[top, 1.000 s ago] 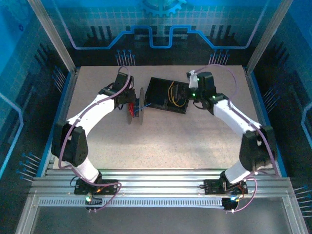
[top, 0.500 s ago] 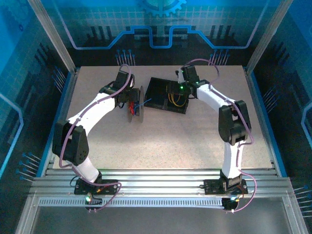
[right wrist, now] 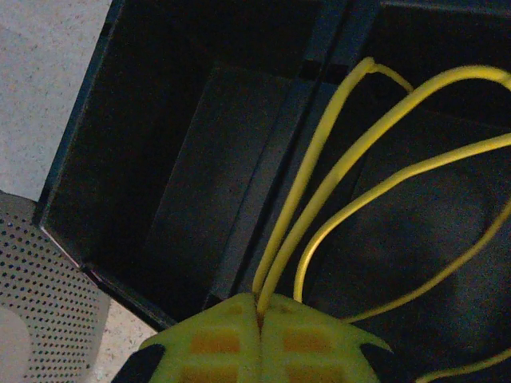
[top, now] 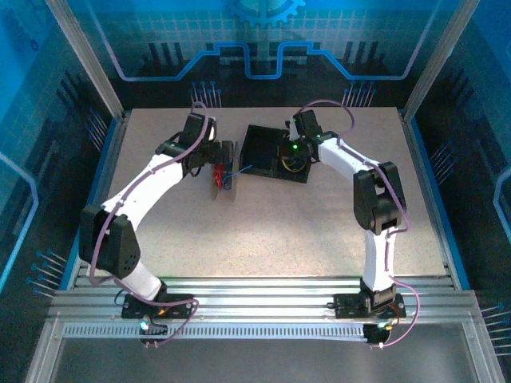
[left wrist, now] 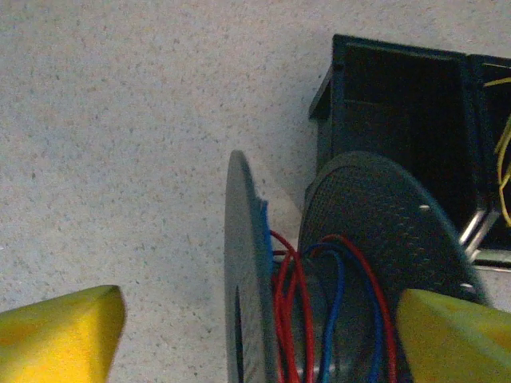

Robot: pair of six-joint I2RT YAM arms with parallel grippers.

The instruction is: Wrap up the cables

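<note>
A robot test lab is suggested by a speckled table (top: 263,231) framed with aluminium rails (top: 263,297) and blue circuit-pattern panels (top: 351,36).

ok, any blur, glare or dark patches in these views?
Top external: blue cast, soft detail, green LED glaring. Left wrist: near spool flange and yellow fingers blurred, tabletop sharper. Right wrist: black bin interior underexposed, yellow cable bright and clear.

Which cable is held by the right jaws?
The yellow cable, in the box; the red cable and the blue cable sit wound on the spool.
</note>
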